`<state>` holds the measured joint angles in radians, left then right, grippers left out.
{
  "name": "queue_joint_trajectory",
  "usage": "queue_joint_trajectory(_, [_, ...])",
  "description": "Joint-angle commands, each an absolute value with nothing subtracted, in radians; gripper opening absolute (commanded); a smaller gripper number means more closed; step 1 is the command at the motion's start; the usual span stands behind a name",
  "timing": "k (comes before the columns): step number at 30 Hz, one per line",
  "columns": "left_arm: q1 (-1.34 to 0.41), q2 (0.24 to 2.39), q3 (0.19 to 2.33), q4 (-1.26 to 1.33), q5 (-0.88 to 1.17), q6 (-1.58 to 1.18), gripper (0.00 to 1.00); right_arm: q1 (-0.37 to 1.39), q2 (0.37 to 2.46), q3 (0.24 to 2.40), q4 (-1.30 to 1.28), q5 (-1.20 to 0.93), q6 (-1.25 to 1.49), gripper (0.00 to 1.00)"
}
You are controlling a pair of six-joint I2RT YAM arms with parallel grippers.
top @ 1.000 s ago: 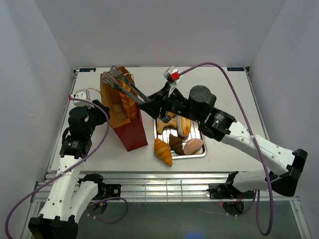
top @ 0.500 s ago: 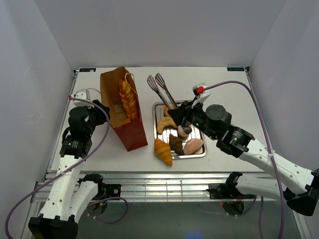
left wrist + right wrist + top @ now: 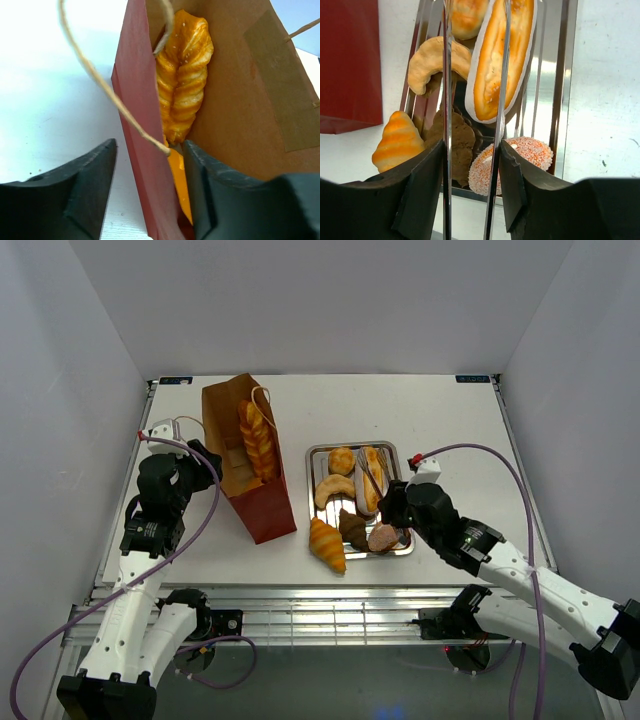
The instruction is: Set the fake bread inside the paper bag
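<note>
A: Top view?
B: Paper bag (image 3: 265, 505) stands near the left edge with a braided loaf (image 3: 258, 438) inside. Other fake bread (image 3: 335, 490) sits around the tray (image 3: 309, 465), mid-worktop.
A: Left wrist?
B: Left gripper (image 3: 147, 195) is spread, straddling the bag wall, probably steadying it.
A: Right wrist?
B: Right gripper (image 3: 470, 190) clamps the tongs (image 3: 448, 100) over the long roll (image 3: 490, 75), likely the next pick.

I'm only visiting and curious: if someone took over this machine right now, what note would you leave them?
Left gripper: open, fingers straddling the paper bag wall.
Right gripper: shut on the tongs, which reach over the long loaf in the tray; whether they grip it I cannot tell.
Done: one braided loaf stands in the bag.
Left: long loaf, round roll, pale croissant, dark brown piece and pink piece in the tray, plus an orange croissant at its near-left corner.
</note>
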<state>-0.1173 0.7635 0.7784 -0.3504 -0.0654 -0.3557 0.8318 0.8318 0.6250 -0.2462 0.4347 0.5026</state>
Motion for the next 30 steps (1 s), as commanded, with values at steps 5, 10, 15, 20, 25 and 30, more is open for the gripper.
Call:
queue_joint_trajectory(5, [-0.121, 0.759, 0.775, -0.351, -0.052, -0.356, 0.79, 0.796, 0.888, 0.612, -0.216, 0.400, 0.577, 0.54])
queue_joint_trajectory(10, [-0.121, 0.759, 0.775, -0.351, -0.051, -0.356, 0.96, 0.796, 0.913, 0.604, -0.216, 0.405, 0.580, 0.57])
queue_joint_trajectory(15, [-0.121, 0.758, 0.775, -0.351, -0.049, -0.356, 0.98, 0.793, 0.937, 0.594, -0.219, 0.405, 0.580, 0.59])
queue_joint_trajectory(20, [-0.121, 0.758, 0.773, -0.351, -0.049, -0.356, 0.84, 0.792, 0.966, 0.589, -0.218, 0.394, 0.581, 0.61])
queue_joint_trajectory(25, [-0.121, 0.759, 0.773, -0.351, -0.052, -0.356, 0.86, 0.785, 0.986, 0.589, -0.216, 0.391, 0.581, 0.61])
queue_joint_trajectory(30, [-0.121, 0.759, 0.773, -0.351, -0.051, -0.357, 0.86, 0.785, 1.008, 0.586, -0.209, 0.384, 0.586, 0.61])
